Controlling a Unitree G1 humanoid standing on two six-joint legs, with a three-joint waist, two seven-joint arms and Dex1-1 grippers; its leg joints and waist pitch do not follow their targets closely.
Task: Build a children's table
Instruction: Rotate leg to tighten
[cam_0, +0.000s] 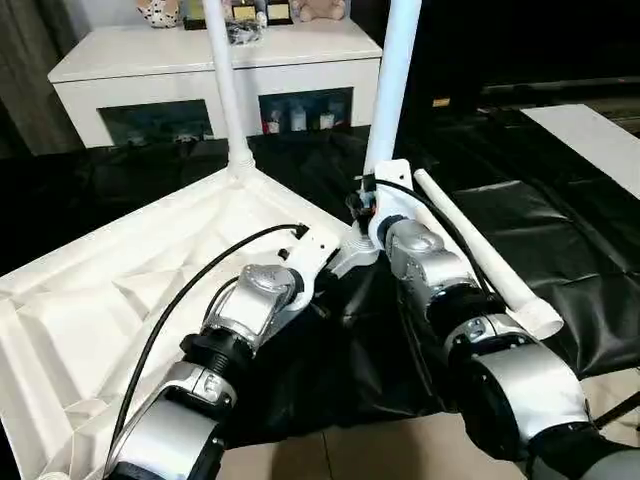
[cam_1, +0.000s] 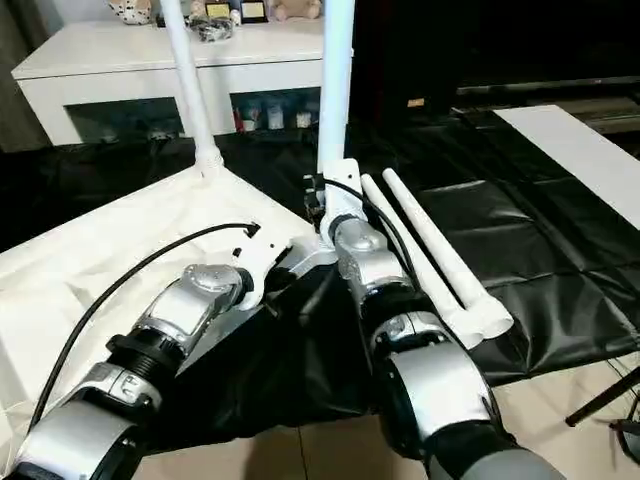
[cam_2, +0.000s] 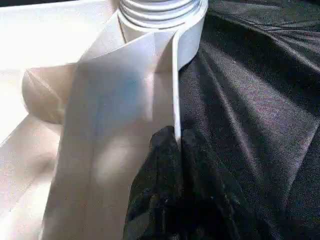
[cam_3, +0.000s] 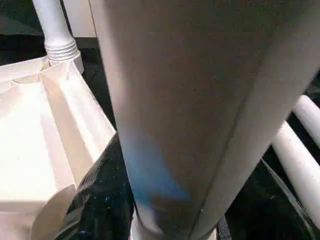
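The white plastic rectangular tabletop (cam_0: 120, 290) lies upside down on the black sheet (cam_0: 560, 250) covering the floor, ribbed underside up, and it's our landmark. One long tapered white tube leg (cam_0: 226, 85) stands upright in the far corner socket of the tabletop. A second upright white tube leg (cam_0: 392, 85) rises at the tabletop's right-hand corner, and there the right pincer (cam_0: 372, 195) is wrapped about its lower end, fingers part-spread to the tube's width; in the right wrist view that leg looms right up against the lens. The left pincer (cam_2: 176, 142) is nipped nearly closed on the thin edge wall of the tabletop, just short of that same corner socket (cam_2: 165, 20), its black fingers (cam_2: 160, 165) either side of the rim. To the right of the tabletop, two spare white tube legs (cam_1: 440, 255) lie side by side on the sheet. Beyond the tabletop stands a white cabinet with glass doors (cam_0: 200, 75).
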